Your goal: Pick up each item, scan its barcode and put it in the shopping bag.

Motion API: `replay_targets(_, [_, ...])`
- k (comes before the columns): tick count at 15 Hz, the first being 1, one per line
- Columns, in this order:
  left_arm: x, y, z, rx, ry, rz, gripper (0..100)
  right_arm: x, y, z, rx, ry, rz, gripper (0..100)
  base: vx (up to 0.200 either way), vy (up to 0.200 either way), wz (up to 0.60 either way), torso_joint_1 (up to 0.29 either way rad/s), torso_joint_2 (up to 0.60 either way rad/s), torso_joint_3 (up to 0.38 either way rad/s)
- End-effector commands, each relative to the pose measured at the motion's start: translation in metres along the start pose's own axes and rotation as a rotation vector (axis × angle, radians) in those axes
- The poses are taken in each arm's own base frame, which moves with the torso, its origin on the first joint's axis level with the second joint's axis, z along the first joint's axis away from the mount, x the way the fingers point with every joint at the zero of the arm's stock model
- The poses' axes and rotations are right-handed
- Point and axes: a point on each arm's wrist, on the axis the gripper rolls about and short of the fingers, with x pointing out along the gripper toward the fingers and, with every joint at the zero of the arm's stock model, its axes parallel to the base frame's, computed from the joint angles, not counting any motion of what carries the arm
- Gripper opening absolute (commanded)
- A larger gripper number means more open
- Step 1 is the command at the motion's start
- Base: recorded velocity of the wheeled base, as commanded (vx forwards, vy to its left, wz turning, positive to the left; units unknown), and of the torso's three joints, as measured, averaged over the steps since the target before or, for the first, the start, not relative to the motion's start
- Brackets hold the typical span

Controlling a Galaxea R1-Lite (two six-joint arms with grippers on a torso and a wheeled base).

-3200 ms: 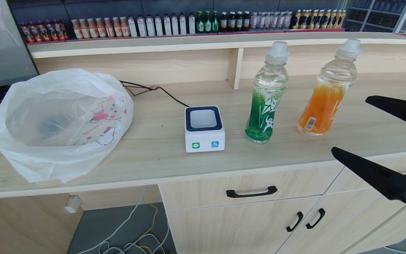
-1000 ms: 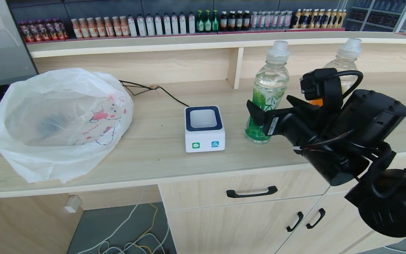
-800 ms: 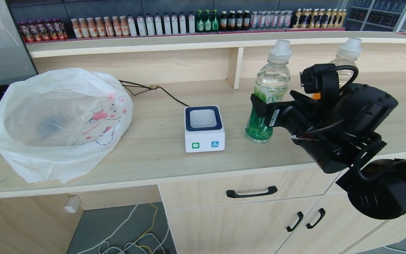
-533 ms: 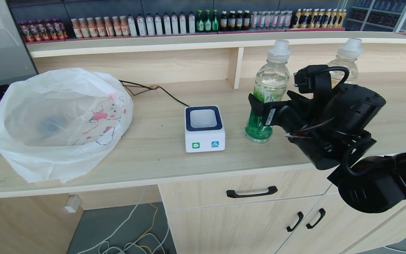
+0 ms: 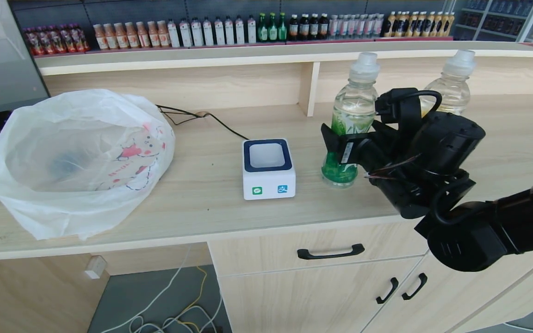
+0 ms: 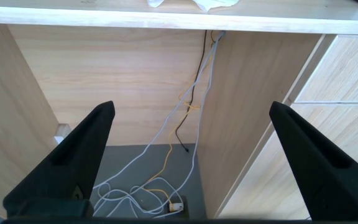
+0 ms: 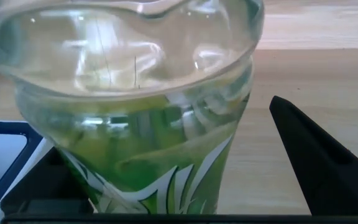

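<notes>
Seeing the wooden counter point(image 5: 201, 199) first; we place everything off the scanner point(image 5: 267, 169), which sits mid-counter.

Shopping bag point(image 5: 77, 157): white plastic, mouth open, well to the left of the scanner and not touching it.

Right gripper point(image 5: 352, 134): just right of the scanner, jaws parted and straddling the green bottle point(image 5: 354, 106) at label height. In the right wrist view we see bare wood between one finger point(image 7: 316, 162) and the bottle wall, so no clamp there. We can't tell if the other finger touches.

Green bottle: upright on the counter, near the scanner's right side.

Second bottle point(image 5: 451, 88): farther right of the scanner, beyond the green one, lower half hidden behind the arm.

Left gripper point(image 6: 191, 112): lower than the scanner, below counter level, fingers spread wide with nothing between them, facing loose cables point(image 6: 166, 186) on the floor.

Black cable point(image 5: 220, 122): runs along the counter behind the scanner.
</notes>
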Motion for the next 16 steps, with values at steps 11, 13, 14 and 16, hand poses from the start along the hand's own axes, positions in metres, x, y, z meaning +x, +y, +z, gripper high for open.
replay_targets(11, [0.000,0.000,0.000,0.000,0.000,0.000,100,0.009,0.004,0.005,-0.006,-0.031,-0.034,0,0.000,0.000,0.00,0.000,0.00,0.000])
replay_targets(13, [0.000,0.000,0.000,0.000,0.000,0.000,100,0.009,0.003,0.007,-0.005,-0.035,-0.034,0,0.000,0.000,0.00,0.000,0.00,0.000])
replay_targets(14, [0.000,0.000,0.000,0.000,0.000,0.000,100,0.008,0.003,0.008,-0.002,-0.046,-0.034,0,0.000,0.000,0.00,0.000,0.00,0.000])
replay_targets(16, [0.000,0.000,0.000,0.000,0.000,0.000,100,0.008,0.003,0.010,0.001,-0.059,-0.032,0,0.000,0.000,0.00,0.000,0.00,0.000])
